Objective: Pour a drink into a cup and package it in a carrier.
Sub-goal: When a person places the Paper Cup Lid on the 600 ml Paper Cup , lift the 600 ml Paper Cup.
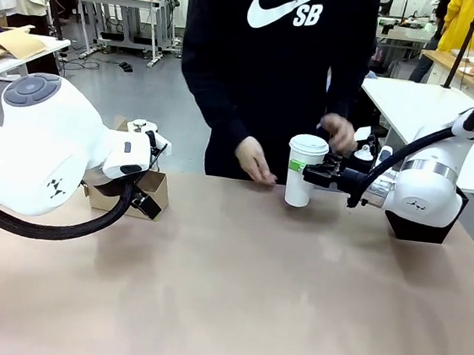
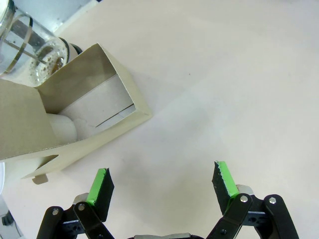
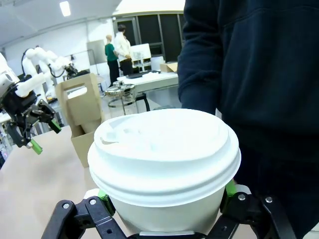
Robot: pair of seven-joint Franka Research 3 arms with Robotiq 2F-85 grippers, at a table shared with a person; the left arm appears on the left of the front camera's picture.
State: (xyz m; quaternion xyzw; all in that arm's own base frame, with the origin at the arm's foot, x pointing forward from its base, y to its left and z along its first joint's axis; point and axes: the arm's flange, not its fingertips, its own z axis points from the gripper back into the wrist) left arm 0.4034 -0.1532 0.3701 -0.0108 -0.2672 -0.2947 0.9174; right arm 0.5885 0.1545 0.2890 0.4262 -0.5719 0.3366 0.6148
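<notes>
The white paper cup (image 1: 302,174) is held up off the table near the far edge with a white lid on it. My right gripper (image 1: 315,176) is shut on its side, and in the right wrist view the cup (image 3: 164,159) sits between the green pads (image 3: 102,194). The brown cardboard carrier (image 1: 156,188) stands at the far left, with my left gripper (image 2: 162,183) open and empty just beside the carrier (image 2: 84,112). A white rounded object (image 2: 64,127) sits in one slot. The glass jug (image 2: 30,42) stands behind the carrier; its glass looks clear with brown specks.
A person in a dark sweatshirt stands at the far edge. One hand (image 1: 256,161) hovers left of the cup and the other hand (image 1: 339,133) is above my right gripper. Bare tabletop (image 1: 233,296) stretches across the middle and front. A white table (image 1: 414,103) stands at the back right.
</notes>
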